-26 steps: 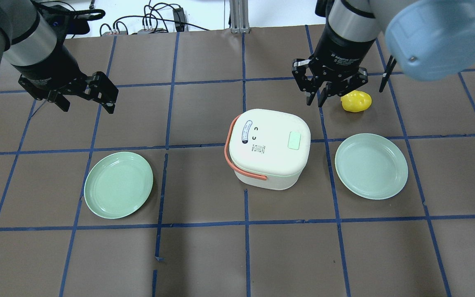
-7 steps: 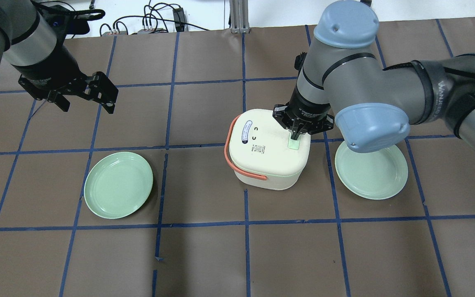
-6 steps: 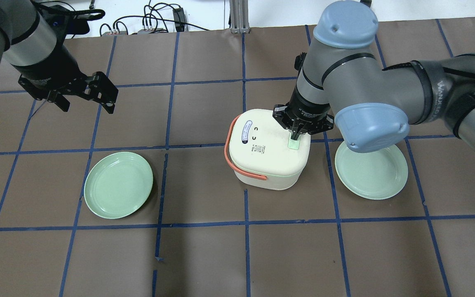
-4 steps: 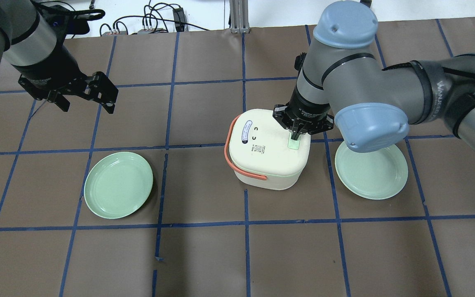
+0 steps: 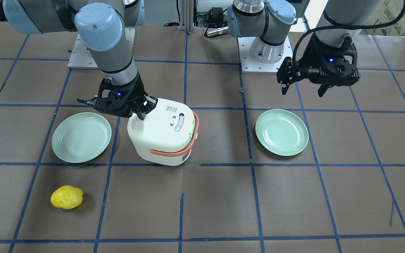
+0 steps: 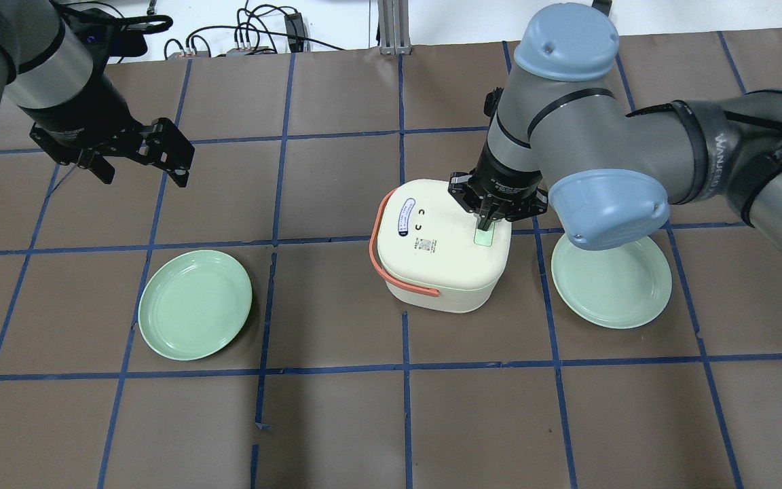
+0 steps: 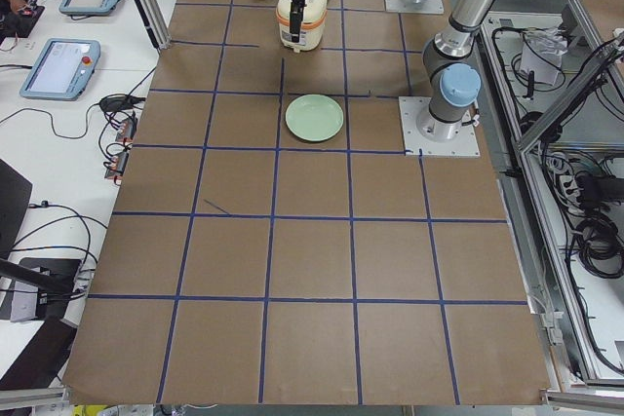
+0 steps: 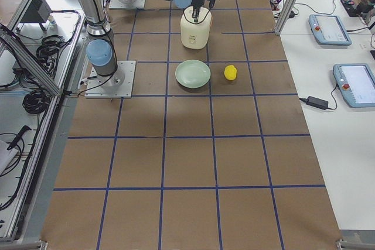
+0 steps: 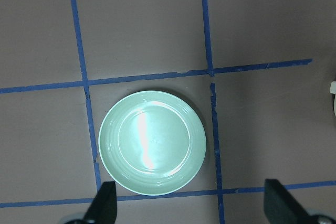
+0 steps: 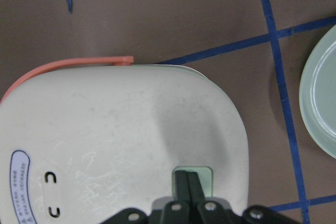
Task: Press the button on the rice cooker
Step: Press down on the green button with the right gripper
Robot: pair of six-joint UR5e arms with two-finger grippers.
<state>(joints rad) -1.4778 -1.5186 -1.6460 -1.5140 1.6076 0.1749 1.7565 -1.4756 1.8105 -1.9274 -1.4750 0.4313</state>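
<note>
Pale green button (image 6: 484,237) sat near right edge of white rice cooker (image 6: 432,255) lid, mid-frame on tabletop (image 6: 337,421). Right claw (image 6: 485,223) pinched closed, gripping nothing, paired tips forming one blunt prod on button. Left claw (image 6: 141,166) spread wide, empty, parked upper left, likely out of way.

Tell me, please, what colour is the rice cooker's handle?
Salmon orange. The handle shows best in the exterior front-facing view, curving around the white rice cooker.
</note>
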